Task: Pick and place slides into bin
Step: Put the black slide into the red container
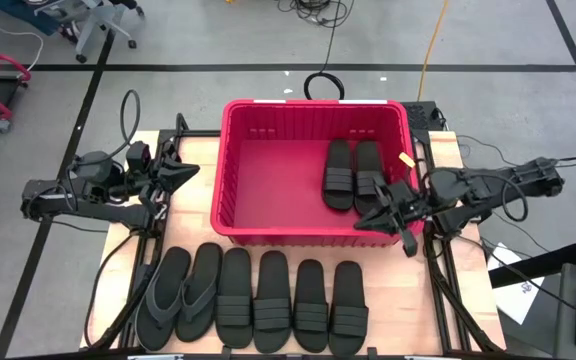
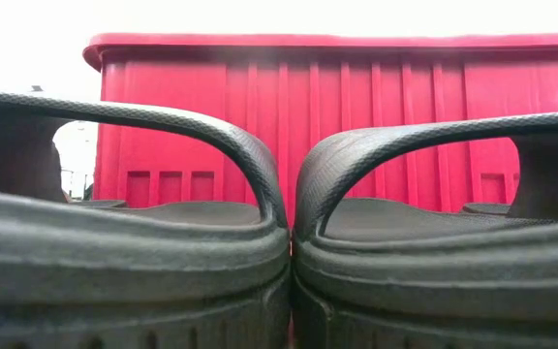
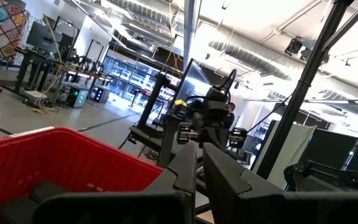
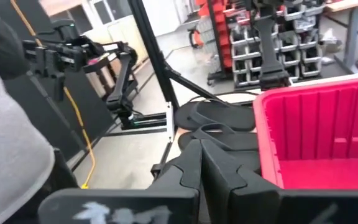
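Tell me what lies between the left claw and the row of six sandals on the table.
Only bare light wooden tabletop separates the left claw from the row of six matte black rubber sandals, as seen in the high view; the large red plastic bin stands beside that stretch.

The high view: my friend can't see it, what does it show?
A red bin holds two black slides. Six more slides lie in a row before it. The left gripper and right gripper are shut, empty.

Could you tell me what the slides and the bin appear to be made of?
Slides: probably rubber or foam, matte black, given the dull moulded straps and soles seen in the low view. Bin: apparently rigid moulded plastic, glossy red, with ribbed, slotted walls and a rolled rim.
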You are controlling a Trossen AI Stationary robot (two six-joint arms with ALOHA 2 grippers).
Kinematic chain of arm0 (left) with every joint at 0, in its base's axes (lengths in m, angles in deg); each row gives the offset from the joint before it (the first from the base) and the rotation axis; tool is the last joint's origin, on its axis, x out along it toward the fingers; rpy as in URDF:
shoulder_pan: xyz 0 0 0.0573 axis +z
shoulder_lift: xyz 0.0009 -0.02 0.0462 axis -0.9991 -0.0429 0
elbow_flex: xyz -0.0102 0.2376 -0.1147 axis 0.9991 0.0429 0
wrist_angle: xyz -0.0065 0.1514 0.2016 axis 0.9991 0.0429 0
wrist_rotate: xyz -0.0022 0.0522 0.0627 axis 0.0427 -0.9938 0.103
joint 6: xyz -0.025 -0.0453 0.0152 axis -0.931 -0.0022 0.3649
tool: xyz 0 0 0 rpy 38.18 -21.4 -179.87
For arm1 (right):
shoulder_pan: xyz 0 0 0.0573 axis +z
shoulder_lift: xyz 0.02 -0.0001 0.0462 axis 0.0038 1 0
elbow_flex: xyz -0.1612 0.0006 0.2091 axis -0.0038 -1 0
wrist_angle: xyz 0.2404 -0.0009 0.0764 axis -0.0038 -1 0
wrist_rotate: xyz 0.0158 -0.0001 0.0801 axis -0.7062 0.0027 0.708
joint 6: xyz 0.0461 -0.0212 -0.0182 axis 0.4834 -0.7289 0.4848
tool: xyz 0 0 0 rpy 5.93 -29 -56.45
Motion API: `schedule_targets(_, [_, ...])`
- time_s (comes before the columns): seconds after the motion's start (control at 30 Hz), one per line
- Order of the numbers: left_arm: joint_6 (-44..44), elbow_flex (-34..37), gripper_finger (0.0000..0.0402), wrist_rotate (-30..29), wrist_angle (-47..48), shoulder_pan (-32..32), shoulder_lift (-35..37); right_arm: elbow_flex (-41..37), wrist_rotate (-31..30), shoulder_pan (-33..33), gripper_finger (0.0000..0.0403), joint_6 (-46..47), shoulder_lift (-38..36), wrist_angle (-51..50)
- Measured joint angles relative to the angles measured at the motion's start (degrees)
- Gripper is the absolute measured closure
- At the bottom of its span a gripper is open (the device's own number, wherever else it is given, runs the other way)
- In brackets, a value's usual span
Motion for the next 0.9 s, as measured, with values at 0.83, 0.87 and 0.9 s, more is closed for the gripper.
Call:
schedule_targets(0.83, [0.0,0.0,0.0376,0.0,0.0,0.0,0.0,-0.5,16.1,12.8,0.0403,15.6,-0.7,-32.1])
schedule_targets(0.87, [0.0,0.0,0.0376,0.0,0.0,0.0,0.0,-1.2,16.3,12.8,0.0402,15.5,-0.7,-32.0])
schedule_targets(0.9, [0.0,0.0,0.0376,0.0,0.0,0.0,0.0,-2.2,17.2,12.8,0.04,15.5,-0.7,-31.4])
